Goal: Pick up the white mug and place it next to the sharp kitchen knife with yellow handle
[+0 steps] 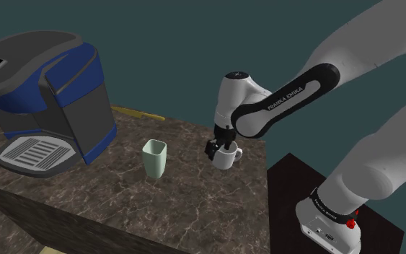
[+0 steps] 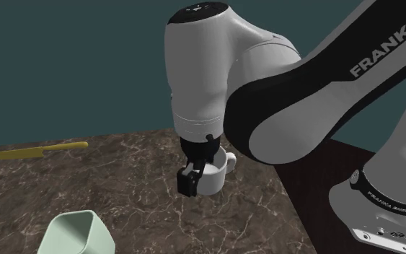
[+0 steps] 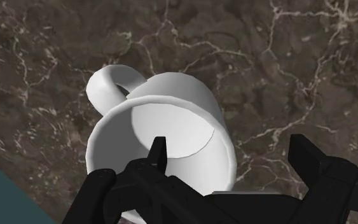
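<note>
My all-black two-finger gripper (image 3: 233,145) is apart, not clamped: one finger inside the glossy white handled mug (image 3: 165,108), the other outside its wall. The mug looks to sit on the dark marbled countertop (image 1: 194,195). The slim yellow knife (image 1: 138,112) lies well beyond, toward the shoulder view's left, along the far edge.

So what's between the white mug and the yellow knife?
Nothing: bare marbled countertop runs from the mug to the knife in the second exterior view. The pale green cup stands off that line.
</note>
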Robot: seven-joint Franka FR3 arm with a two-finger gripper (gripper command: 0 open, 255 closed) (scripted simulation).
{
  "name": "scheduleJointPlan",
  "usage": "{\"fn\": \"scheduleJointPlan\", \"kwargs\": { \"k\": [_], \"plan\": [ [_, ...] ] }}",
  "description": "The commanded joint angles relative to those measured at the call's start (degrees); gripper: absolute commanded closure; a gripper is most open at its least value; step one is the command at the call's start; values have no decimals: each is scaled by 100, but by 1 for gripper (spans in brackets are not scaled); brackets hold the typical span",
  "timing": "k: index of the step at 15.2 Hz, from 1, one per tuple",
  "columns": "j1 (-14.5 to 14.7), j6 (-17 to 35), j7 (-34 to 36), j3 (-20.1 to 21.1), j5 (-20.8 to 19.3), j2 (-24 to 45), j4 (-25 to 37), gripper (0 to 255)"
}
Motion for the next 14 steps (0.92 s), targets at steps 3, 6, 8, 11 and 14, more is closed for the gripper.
{"fn": "scheduleJointPlan", "kwargs": {
  "k": [3, 6, 8, 11, 14],
  "plan": [
    [-28, 239, 86, 16, -123, 207, -42, 0],
    [-28, 239, 87, 16, -123, 207, -42, 0],
    [-28, 239, 87, 16, -123, 207, -42, 0],
    [-27, 237, 86, 16, -122, 205, -42, 255],
    [-27, 237, 86, 16, -122, 205, -42, 255]
  ]
}}
